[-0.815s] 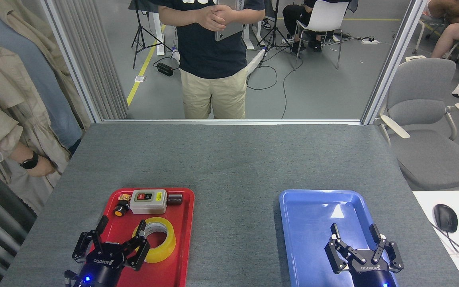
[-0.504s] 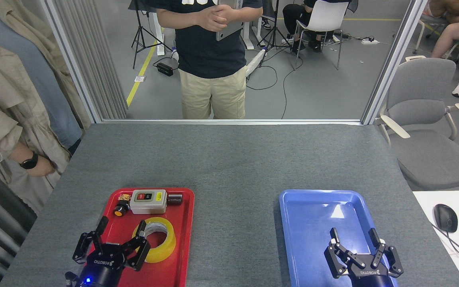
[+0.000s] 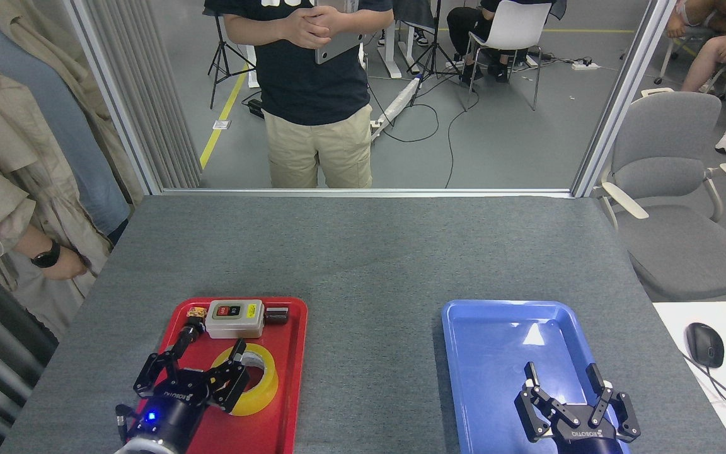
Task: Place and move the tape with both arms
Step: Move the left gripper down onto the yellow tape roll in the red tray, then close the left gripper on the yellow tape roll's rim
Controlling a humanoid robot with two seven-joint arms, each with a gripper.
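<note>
grey felt table (image 3: pixel 363 252) fills mid-frame. lower left, the tape (image 3: pixel 256 384) lies flat in the red tray (image 3: pixel 293 378), not yet lifted; left gripper (image 3: pixel 202 369) spread beside it. lower right, right gripper (image 3: pixel 568 394) spread over the blue tray (image 3: pixel 495 334).

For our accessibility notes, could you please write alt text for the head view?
The left claw, fingers spread, hangs over a yellow tape roll lying flat in a red tray on a grey table. The right claw, also open, hangs over a bare blue tray. A switch box sits at the red tray's far end.
</note>
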